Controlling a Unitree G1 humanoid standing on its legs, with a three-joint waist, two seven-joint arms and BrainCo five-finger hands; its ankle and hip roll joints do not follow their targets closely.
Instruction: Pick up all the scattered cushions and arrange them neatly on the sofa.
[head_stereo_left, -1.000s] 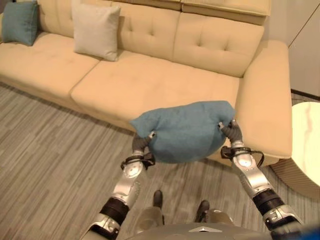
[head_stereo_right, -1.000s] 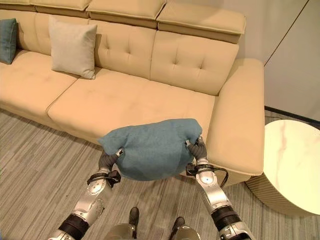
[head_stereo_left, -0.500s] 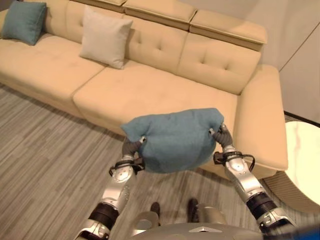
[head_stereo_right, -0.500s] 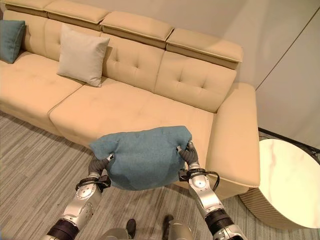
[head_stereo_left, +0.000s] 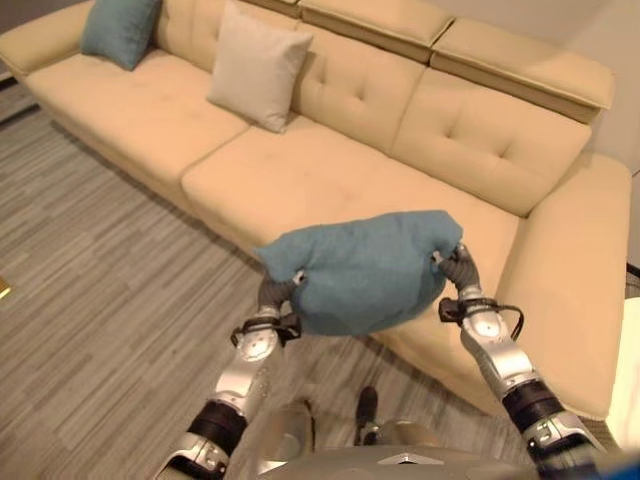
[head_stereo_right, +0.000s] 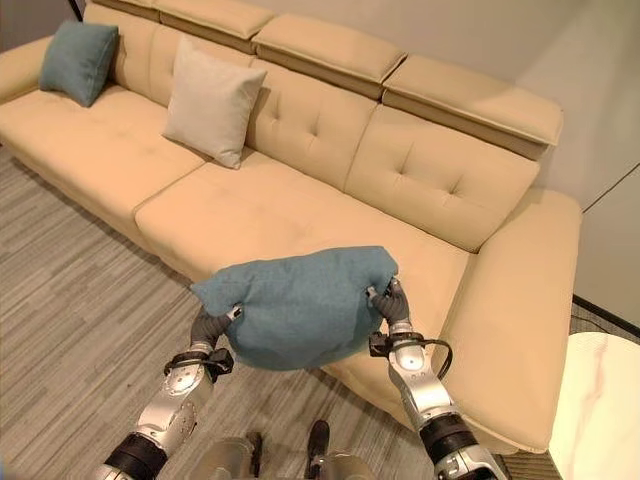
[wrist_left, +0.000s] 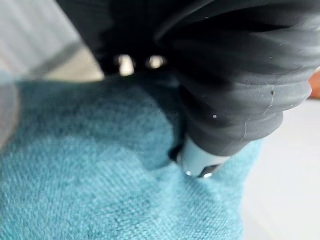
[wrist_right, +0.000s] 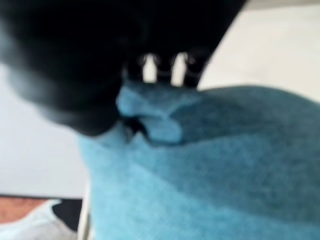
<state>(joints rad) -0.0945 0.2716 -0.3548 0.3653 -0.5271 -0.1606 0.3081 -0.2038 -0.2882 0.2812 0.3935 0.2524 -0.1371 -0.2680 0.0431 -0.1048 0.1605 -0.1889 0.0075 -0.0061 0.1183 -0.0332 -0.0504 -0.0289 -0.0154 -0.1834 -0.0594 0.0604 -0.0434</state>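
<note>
Both hands pinch one teal cushion (head_stereo_right: 295, 305) in the air just before the sofa (head_stereo_right: 300, 200): the left hand (head_stereo_right: 207, 326) grips its left end, the right hand (head_stereo_right: 391, 303) its right. A beige cushion (head_stereo_right: 213, 103) and a second teal cushion (head_stereo_right: 78, 60) lean on the sofa's backrest.

A home living room: a long cream sofa (head_stereo_right: 330, 210) with tufted back and raised headrests runs across the room on grey wood-plank floor (head_stereo_left: 90, 290). Two cushions lean against its back, a teal cushion (head_stereo_right: 78, 60) at the far end and a beige cushion (head_stereo_right: 213, 103) beside the middle seat. A round pale table (head_stereo_right: 600, 410) with a marbled top stands just past the sofa's armrest. Plain light walls (head_stereo_right: 590, 110) rise behind the seating.
</note>
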